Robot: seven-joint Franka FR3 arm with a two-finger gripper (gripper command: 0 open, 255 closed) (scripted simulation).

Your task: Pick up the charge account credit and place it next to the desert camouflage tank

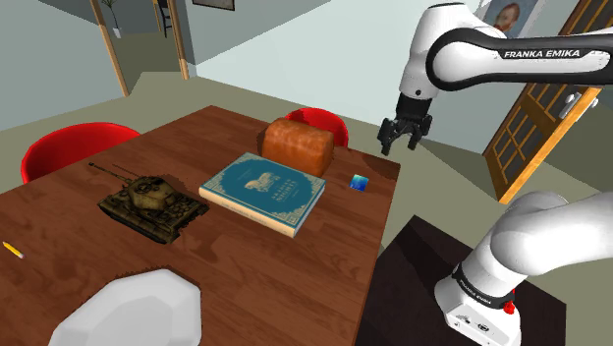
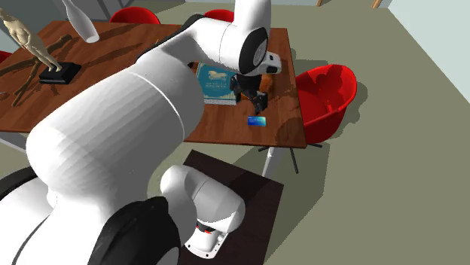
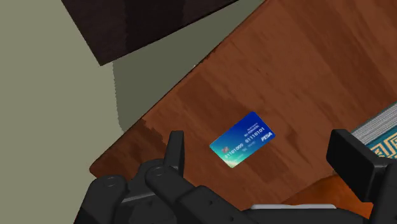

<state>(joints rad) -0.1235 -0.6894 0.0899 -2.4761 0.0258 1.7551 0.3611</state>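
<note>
- The table [image 1: 324, 236] is reddish-brown wood with a visible grain.
- The credit card [image 3: 244, 139] is a thin, glossy rectangle, blue shading to teal, with pale printed digits. It lies flat near the table's edge on the stand's side, close to a corner.
- A rectangular book [image 1: 263, 191] with a teal cover and pale ornament lies between the card and the tank [image 1: 149, 204], a mottled olive-and-tan model with a long barrel.
- A rounded brown loaf [image 1: 297, 145] sits just beyond the book.
- The gripper [image 3: 261, 149] hovers above the card, well apart from it. In the wrist view the card sits between the fingers, nearer one of them.
- The matte black fingers [image 3: 175, 149] stand wide apart, released, holding and touching nothing.
</note>
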